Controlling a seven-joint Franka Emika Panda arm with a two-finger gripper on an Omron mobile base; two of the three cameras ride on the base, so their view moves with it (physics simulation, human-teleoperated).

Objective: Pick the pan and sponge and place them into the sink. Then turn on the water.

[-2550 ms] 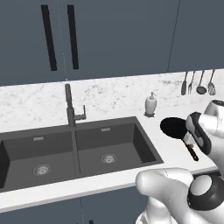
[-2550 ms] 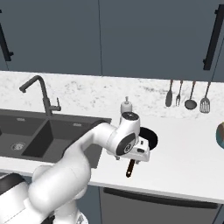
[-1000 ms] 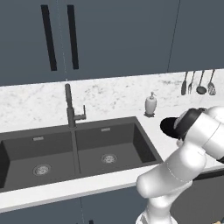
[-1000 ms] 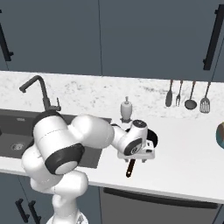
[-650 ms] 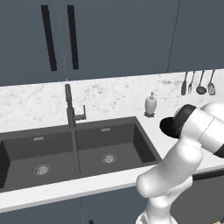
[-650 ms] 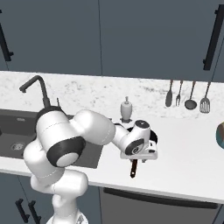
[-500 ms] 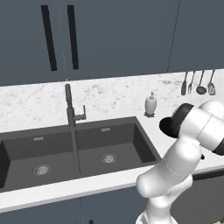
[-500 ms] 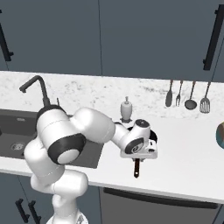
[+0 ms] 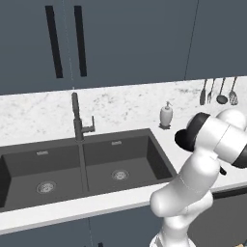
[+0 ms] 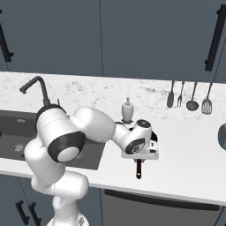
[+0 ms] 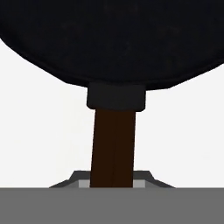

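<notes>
- Pan (image 11: 112, 39): round, black, set on the white counter (image 10: 185, 154) to the right of the sink (image 9: 96, 164); its brown handle (image 11: 113, 146) is pointed toward the near edge of the counter.
- Gripper (image 10: 139, 155): lowered over the pan handle and pinched shut on it, just behind the pan body; the handle end (image 10: 138, 170) is seen sticking out below the hand.
- Sink: dark grey, two basins, a round drain in each, let into the counter left of the pan.
- Faucet (image 9: 77, 118): tall and dark, stood behind the divider of the basins.
- Soap dispenser (image 9: 166, 116): white, placed at the far right corner of the sink, near the pan.
- Utensils (image 10: 187, 95): four, hung on the far wall to the right.
</notes>
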